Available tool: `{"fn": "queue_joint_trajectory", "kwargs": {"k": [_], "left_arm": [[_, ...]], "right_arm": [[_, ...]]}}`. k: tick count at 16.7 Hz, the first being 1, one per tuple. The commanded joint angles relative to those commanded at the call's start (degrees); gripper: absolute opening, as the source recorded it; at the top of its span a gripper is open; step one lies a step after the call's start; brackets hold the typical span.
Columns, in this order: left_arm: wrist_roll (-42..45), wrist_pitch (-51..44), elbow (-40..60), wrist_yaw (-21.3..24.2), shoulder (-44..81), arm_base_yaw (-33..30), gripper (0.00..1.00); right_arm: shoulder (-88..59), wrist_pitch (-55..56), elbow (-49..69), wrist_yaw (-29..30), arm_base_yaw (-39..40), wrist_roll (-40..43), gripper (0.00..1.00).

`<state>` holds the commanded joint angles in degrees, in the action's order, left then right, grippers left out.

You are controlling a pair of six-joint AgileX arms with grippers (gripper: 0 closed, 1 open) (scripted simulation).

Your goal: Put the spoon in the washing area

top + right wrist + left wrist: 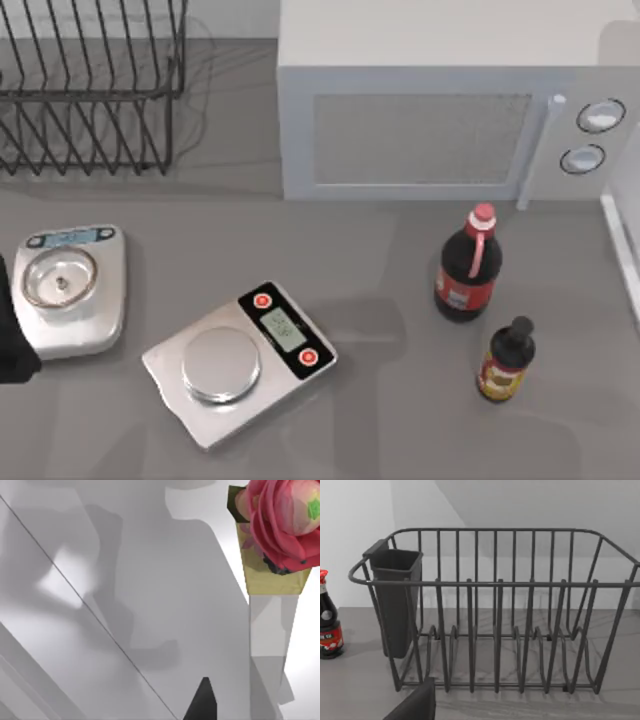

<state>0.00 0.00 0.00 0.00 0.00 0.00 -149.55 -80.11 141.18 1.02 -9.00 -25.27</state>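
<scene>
The spoon is out of view. At the far left edge of the table, beside a white scale, a dark part of my left arm (10, 335) juts in. A dark piece of my left gripper (415, 705) shows in its wrist view, facing a black wire dish rack (495, 630) with a cutlery cup (395, 600). My right gripper (202, 702) shows as a dark tip over slanted white surfaces. A white raised rim (620, 245) stands at the table's right edge; I cannot tell if it is the washing area.
The dish rack (90, 90) stands back left and a white microwave (450, 110) back centre. A white bowl scale (70, 285) and a silver scale (240, 355) lie front left. Two dark bottles (468, 265) (506, 360) stand right. A pink flower in a vase (280, 525) shows in the right wrist view.
</scene>
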Motion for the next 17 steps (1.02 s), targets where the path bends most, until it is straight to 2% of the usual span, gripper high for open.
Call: {"fn": "queue_joint_trajectory", "kwargs": {"k": [11, 17], "left_arm": [[0.0, 0.0, 0.0, 0.0, 0.0, 0.0, 1.0], [0.0, 0.0, 0.0, 0.0, 0.0, 0.0, 1.0]], "right_arm": [[0.0, 0.0, 0.0, 0.0, 0.0, 0.0, 0.98], [0.0, 0.0, 0.0, 0.0, 0.0, 0.0, 1.0]]}}
